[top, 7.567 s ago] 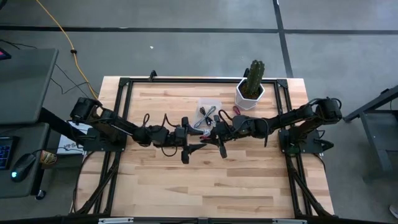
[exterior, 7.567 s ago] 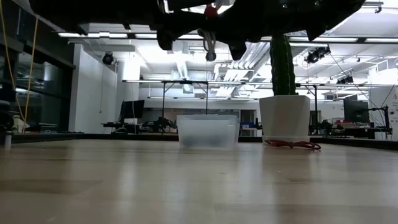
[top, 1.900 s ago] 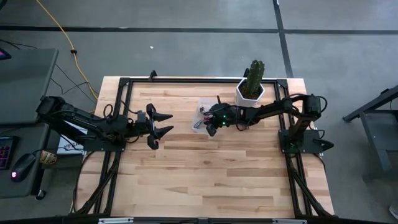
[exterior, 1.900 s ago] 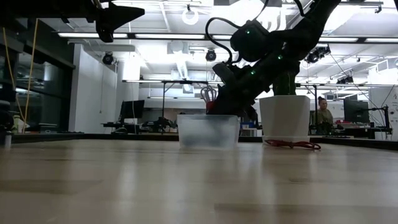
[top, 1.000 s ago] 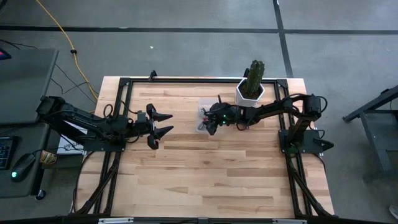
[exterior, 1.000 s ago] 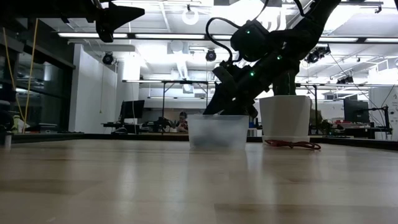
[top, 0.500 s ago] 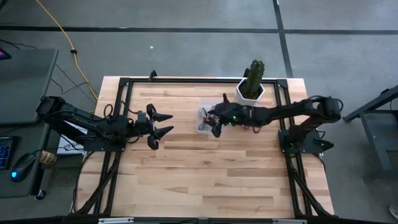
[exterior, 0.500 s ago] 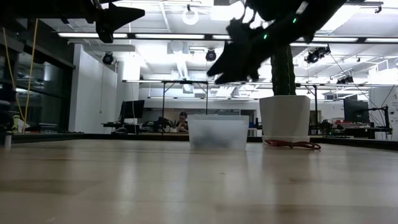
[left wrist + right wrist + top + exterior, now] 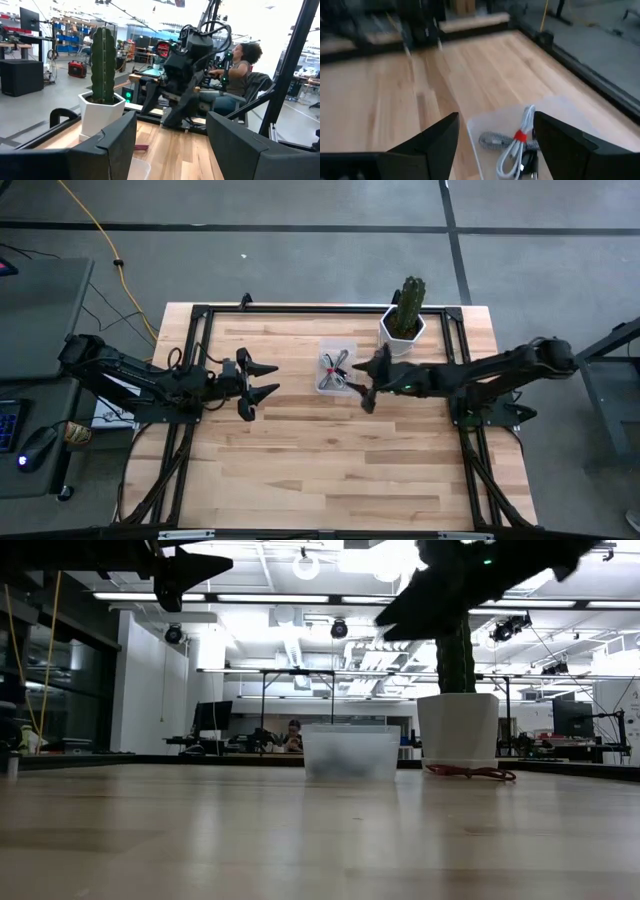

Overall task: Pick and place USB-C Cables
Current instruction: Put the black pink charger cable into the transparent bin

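A clear plastic container (image 9: 322, 350) stands at the table's far middle. In it lie three USB-C cables: a whitish one with a red tie (image 9: 519, 142), a grey braided one (image 9: 492, 141) and a black one (image 9: 530, 161). A dark red cable (image 9: 470, 772) lies on the table in front of the white pot. My right gripper (image 9: 362, 385) hangs open above the table just right of the container, with nothing between its fingers. My left gripper (image 9: 265, 378) hovers open left of the container, also holding nothing.
A cactus in a white pot (image 9: 402, 330) stands at the far right, close behind my right arm. A black frame (image 9: 300, 309) runs along the table's edges. A person (image 9: 240, 75) sits beyond the table's right side. Bare wood (image 9: 330, 460) spreads over the near half.
My right gripper has risen out of the container and drawn back toward the table's right edge, now open after being nearly closed. The cables have stayed in the container, which has kept its place.
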Controlling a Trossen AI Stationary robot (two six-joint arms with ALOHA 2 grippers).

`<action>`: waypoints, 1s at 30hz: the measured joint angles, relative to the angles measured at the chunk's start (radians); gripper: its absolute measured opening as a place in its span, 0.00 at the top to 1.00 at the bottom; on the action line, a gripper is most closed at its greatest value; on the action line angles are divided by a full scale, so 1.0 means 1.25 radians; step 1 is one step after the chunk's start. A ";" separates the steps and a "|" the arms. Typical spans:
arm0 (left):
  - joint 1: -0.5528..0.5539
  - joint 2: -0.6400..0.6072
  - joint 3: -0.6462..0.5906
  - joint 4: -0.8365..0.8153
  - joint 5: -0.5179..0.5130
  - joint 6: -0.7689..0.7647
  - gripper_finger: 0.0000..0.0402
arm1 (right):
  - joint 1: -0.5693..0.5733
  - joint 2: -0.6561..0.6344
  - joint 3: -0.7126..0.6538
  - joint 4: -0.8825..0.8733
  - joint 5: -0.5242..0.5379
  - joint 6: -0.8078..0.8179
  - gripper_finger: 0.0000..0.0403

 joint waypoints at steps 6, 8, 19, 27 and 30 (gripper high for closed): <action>0.001 0.000 0.000 0.000 0.000 0.000 0.45 | 0.002 -0.162 -0.137 0.173 -0.136 0.015 0.38; 0.001 0.000 0.000 0.000 -0.002 0.000 0.45 | 0.002 -0.196 -0.161 0.229 -0.194 0.009 0.38; 0.001 0.000 0.000 0.000 -0.003 0.000 0.45 | 0.021 -0.216 -0.195 0.316 -0.222 -0.078 0.38; 0.001 0.000 0.000 0.000 -0.005 0.000 0.45 | 0.021 -0.216 -0.194 0.317 -0.222 -0.075 0.38; 0.001 0.000 0.000 0.000 -0.005 0.000 0.45 | 0.021 -0.216 -0.194 0.317 -0.222 -0.075 0.38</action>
